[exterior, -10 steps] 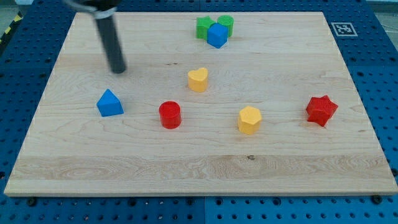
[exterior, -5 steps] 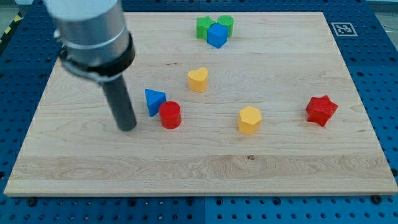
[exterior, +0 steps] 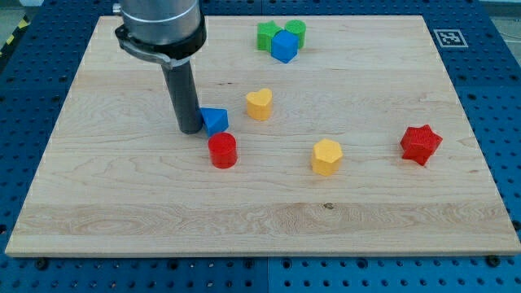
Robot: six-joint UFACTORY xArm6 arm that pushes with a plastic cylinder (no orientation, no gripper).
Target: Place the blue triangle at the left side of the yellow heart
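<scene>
Wood board point(exterior: 122, 195) on blue pegboard point(exterior: 496, 98) carries my tip point(exterior: 191, 130) against blue triangle point(exterior: 215, 120).

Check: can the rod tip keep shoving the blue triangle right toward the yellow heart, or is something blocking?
Probably yes. My tip sits against the blue triangle on the view's left, and bare board lies between it and the yellow heart. The red cylinder sits just below that path, likely clear.

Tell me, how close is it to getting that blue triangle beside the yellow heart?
Nearly there. The blue triangle sits just left of the yellow heart, with a small gap, above the red cylinder. My tip presses its left side. Left: one short nudge rightward.
</scene>
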